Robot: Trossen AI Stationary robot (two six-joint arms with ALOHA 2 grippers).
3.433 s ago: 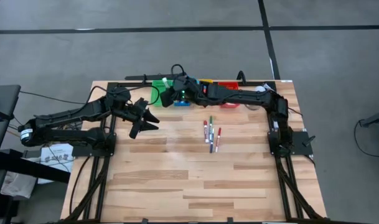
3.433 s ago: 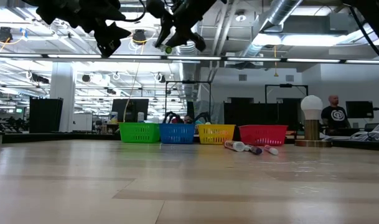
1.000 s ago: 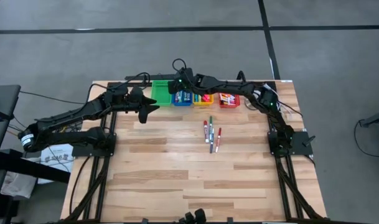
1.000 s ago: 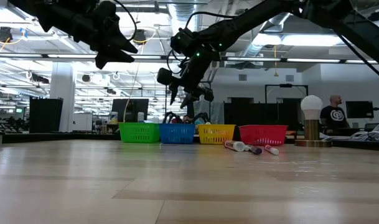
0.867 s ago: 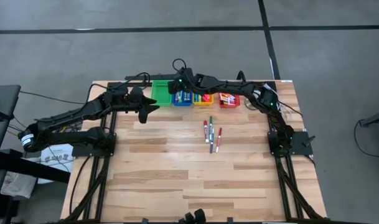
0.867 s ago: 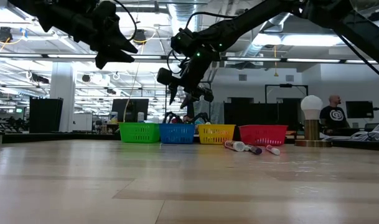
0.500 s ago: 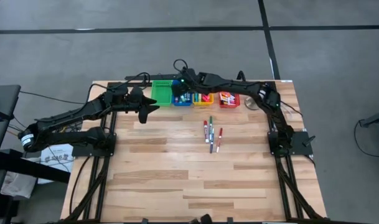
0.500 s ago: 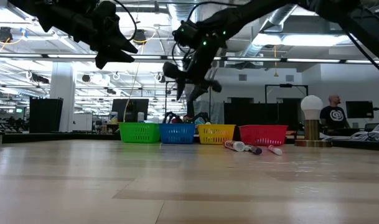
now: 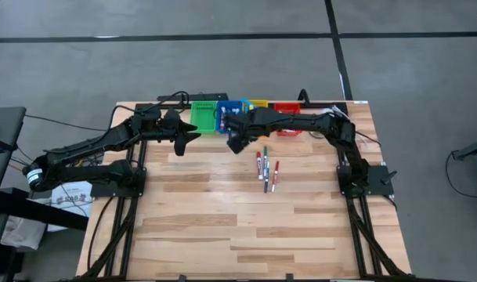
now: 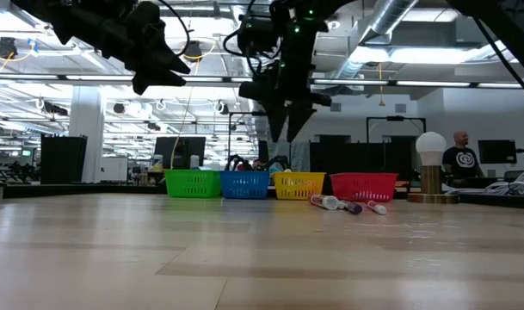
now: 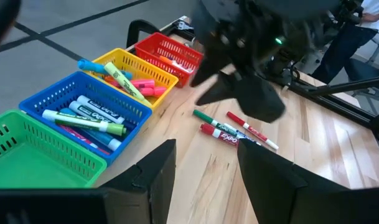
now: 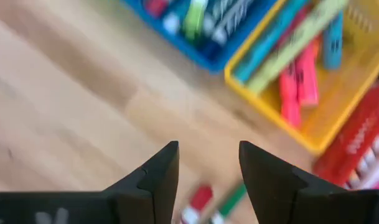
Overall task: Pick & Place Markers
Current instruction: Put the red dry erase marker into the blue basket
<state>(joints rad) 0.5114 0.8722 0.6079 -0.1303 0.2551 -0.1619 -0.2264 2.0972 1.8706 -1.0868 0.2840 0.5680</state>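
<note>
The right gripper (image 9: 233, 146) hangs spread and empty above the loose markers (image 9: 265, 168) – probably to pick one – while the left gripper (image 9: 193, 135), also spread, waits beside the green bin (image 9: 203, 117).

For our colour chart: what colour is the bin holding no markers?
Green; the left wrist view shows it best.

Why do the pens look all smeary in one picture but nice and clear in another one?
In the right wrist view the markers in the yellow bin and blue bin are streaked and blurred. In the left wrist view the markers on the table look sharp, but the right gripper in front is a dark, soft blob.
</note>
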